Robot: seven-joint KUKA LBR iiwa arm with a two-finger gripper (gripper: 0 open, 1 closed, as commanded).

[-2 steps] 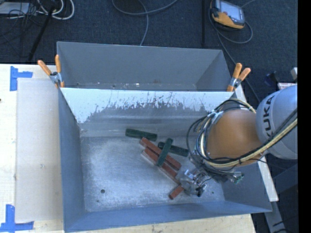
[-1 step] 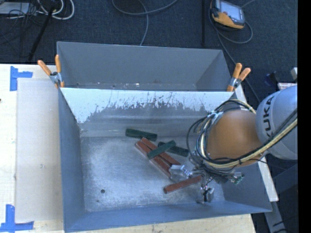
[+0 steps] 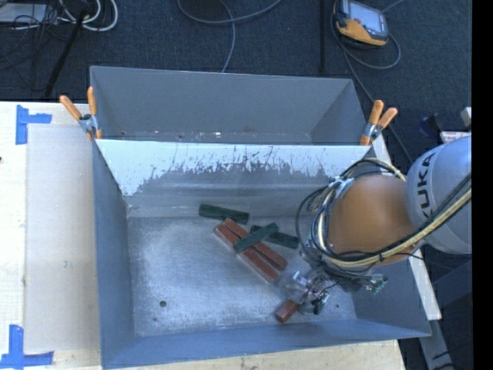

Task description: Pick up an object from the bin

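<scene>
The gripper [image 3: 312, 295] sits low in the bin [image 3: 146, 284], close to the near right corner of the floor. It is under the arm's orange cover [image 3: 370, 213] and its loop of cables [image 3: 317, 214]. Whether it is released or clenched cannot be told, as its tip reads as a small dark tangle of metal against the grey floor. Just to the gripper's lower left lies a short red-brown block [image 3: 286, 311], tilted on the floor and touching or very nearly touching the tip. Whether the gripper has hold of this block or merely stands beside it cannot be told either. Up and to the left of the gripper, near it but apart, two long red-brown bars [image 3: 248, 247] lie side by side, running on a diagonal from the upper left down toward the gripper. A dark green bar [image 3: 256, 237] lies across them. A second green piece [image 3: 283, 240] lies just right of that, straight above the gripper and near the edge of the orange cover. Farther up and left, well apart from the gripper, a third green bar [image 3: 223, 212] lies at the foot of the bin's sloping back wall. Far to the gripper's left, at about its own level, a small dark spot [image 3: 163, 304] marks the floor.
</scene>
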